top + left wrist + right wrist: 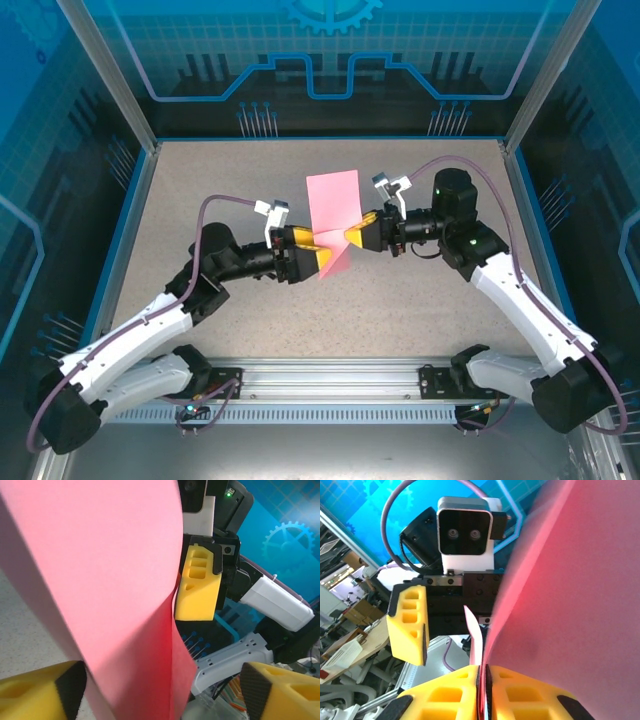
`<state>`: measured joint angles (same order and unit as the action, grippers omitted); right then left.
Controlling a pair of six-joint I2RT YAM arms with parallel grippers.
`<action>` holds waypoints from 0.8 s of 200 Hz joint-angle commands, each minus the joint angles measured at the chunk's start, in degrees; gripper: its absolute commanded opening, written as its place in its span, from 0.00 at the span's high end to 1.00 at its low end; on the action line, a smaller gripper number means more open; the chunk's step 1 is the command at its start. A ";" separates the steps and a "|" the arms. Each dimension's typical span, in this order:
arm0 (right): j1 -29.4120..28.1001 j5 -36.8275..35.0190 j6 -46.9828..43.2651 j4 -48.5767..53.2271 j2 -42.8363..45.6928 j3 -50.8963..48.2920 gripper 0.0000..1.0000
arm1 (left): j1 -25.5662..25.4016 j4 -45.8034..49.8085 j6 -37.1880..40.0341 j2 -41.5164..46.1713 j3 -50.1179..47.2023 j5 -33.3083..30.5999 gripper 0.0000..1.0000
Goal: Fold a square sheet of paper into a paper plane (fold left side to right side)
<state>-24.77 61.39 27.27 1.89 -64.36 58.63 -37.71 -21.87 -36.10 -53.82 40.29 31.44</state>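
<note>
The pink-red sheet of paper (333,205) is lifted off the table and stands on edge between the two grippers, with a crease low down. My right gripper (356,237) is shut on its right edge; in the right wrist view the yellow fingers (445,697) of the right gripper (482,682) press together on the sheet (570,600). My left gripper (312,250) is open. In the left wrist view its pads (45,690) stand wide apart with the sheet (110,580) hanging between them, touching neither. No paper plane shape is visible.
The speckled beige tabletop (220,180) lies below, bounded by a blue rim and dark, blue-patterned enclosure walls (120,150). The arms' base rail (330,385) runs along the near edge. Each wrist camera faces the opposite gripper's finger (200,587) at close range.
</note>
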 commanded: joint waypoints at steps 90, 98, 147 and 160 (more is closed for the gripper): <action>0.96 -2.36 -6.32 10.13 1.49 2.61 0.64 | -0.87 1.74 3.35 0.30 -0.10 -3.98 0.83; 1.96 -4.24 -8.65 13.73 1.94 3.04 0.60 | -0.98 4.55 4.55 0.43 0.26 -5.41 0.85; 9.58 -25.23 -17.50 32.04 3.70 4.24 0.44 | -5.39 25.73 13.87 -0.59 4.85 -22.08 0.93; 11.59 -31.24 -18.57 34.85 4.12 3.93 0.41 | -8.02 32.81 16.39 -2.34 7.56 -28.66 0.94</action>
<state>-16.80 45.36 13.98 24.97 -61.65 61.32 -42.02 -4.43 -27.14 -54.30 42.06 17.02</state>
